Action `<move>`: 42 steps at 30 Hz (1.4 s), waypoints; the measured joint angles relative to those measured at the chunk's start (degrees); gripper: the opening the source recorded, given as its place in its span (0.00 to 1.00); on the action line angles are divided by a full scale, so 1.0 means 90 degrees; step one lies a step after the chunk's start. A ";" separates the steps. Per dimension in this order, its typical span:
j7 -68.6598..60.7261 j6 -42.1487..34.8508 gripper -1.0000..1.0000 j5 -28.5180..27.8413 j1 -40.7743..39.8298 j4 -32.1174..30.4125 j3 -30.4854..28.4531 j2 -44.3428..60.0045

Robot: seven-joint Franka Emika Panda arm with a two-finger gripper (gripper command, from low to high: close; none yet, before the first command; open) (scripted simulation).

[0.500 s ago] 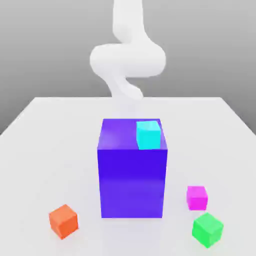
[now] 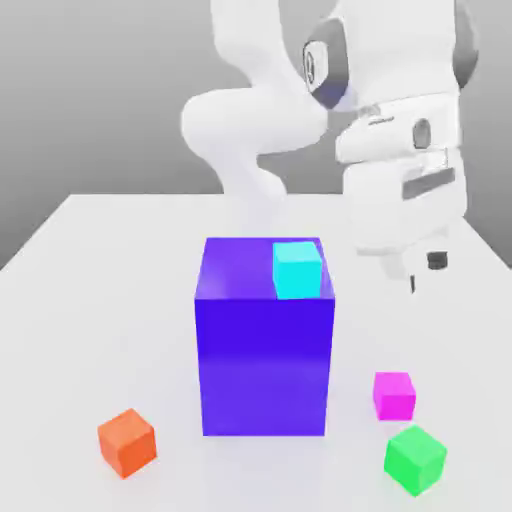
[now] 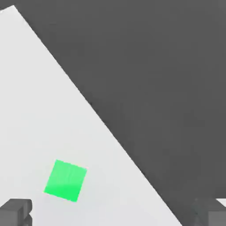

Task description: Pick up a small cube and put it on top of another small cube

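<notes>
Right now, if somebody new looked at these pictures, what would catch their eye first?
Probably the big purple-blue block in the middle of the white table, with a cyan cube on its top. Next, the white arm with its end effector hanging open at the exterior view's right, above the small magenta-pink cube and green cube.

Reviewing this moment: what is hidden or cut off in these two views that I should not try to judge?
- Gripper: in the hand view the picture's edge cuts off all but the finger ends, which stand wide apart; in the exterior view the hand's white housing hides most of it.
- Big glossy purple-blue block: its far faces are turned away from the exterior view.
- White table: the stretch behind the block is hidden by it.
- Small cyan cube: its underside contact is unseen.
</notes>
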 joint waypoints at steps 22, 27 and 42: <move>-0.1508 0.2102 0.00 -0.0546 0.0648 -0.0618 0.0228 0.2922; -0.1550 0.1228 0.00 -0.0486 0.0642 -0.0823 0.0249 0.1844; -0.2133 0.0366 1.00 -0.0289 0.0119 0.1185 0.0029 0.2994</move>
